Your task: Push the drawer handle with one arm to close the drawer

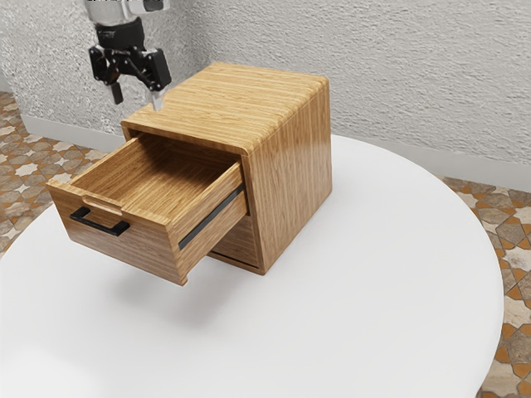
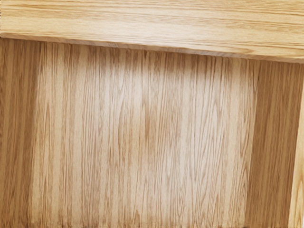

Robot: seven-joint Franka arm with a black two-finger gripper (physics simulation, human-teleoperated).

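A drawer juts from its wooden cabinet on a white bench. Above hangs the tool, fingers spread.

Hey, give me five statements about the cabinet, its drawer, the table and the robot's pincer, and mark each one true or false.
1. The drawer sticks out of the wooden cabinet. True.
2. The drawer's handle is white. False: it is black.
3. The pincer is open. True.
4. The pincer is clamped on the handle. False: it hangs in the air, higher than the handle and away from it.
5. The cabinet stands on a white table with a curved edge. True.
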